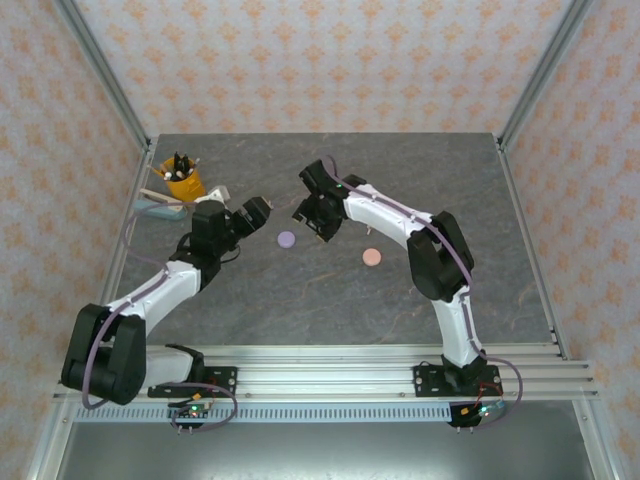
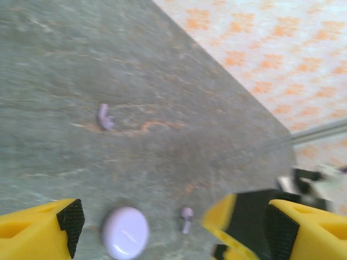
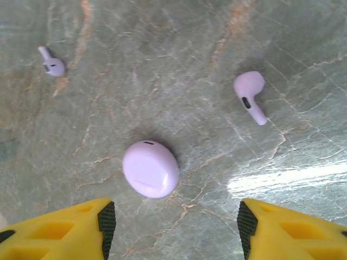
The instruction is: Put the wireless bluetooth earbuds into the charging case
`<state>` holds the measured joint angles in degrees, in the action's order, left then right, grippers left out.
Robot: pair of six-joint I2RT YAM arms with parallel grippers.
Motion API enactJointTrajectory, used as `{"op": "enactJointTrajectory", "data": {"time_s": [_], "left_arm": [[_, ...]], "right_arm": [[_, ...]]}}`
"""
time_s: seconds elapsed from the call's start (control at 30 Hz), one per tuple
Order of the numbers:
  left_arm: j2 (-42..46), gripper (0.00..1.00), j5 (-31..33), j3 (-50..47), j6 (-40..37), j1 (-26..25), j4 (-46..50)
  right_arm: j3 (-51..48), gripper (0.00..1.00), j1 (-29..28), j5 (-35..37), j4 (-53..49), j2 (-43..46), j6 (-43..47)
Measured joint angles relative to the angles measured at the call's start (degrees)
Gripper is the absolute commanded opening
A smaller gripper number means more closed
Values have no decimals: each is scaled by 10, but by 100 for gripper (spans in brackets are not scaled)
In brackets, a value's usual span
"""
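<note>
Earbuds update: we see one lilac bud [image 3: 52, 64] and the other lilac bud [image 3: 250, 95] lying loose on the grey tabletop [image 1: 400, 190]. The round lilac case [image 3: 150, 168] sits between them, touching neither, and its lid looks shut. The left tool [image 2: 174, 223] and the right tool [image 3: 176, 225] both hang over that spot with fingers spread wide, holding nothing. A pink case [image 1: 371, 257] sits well apart toward the right arm. A yellow cup of pens [image 1: 182, 180] stands at the back left corner, right beside a teal tray.
</note>
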<state>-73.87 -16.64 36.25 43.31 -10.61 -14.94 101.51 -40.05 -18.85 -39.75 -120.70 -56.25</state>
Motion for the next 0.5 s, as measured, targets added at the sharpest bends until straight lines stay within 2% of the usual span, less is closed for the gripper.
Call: {"op": "enactJointTrajectory", "data": {"time_s": [0.3,0.5], "left_arm": [[-137,90,-59,76,-12,10,33],[-221,90,-95,137,-12,1,32]], "right_arm": [[15,68,-24,43,-38,-1,32],[-84,70,-23,66,-38,39,37]]}}
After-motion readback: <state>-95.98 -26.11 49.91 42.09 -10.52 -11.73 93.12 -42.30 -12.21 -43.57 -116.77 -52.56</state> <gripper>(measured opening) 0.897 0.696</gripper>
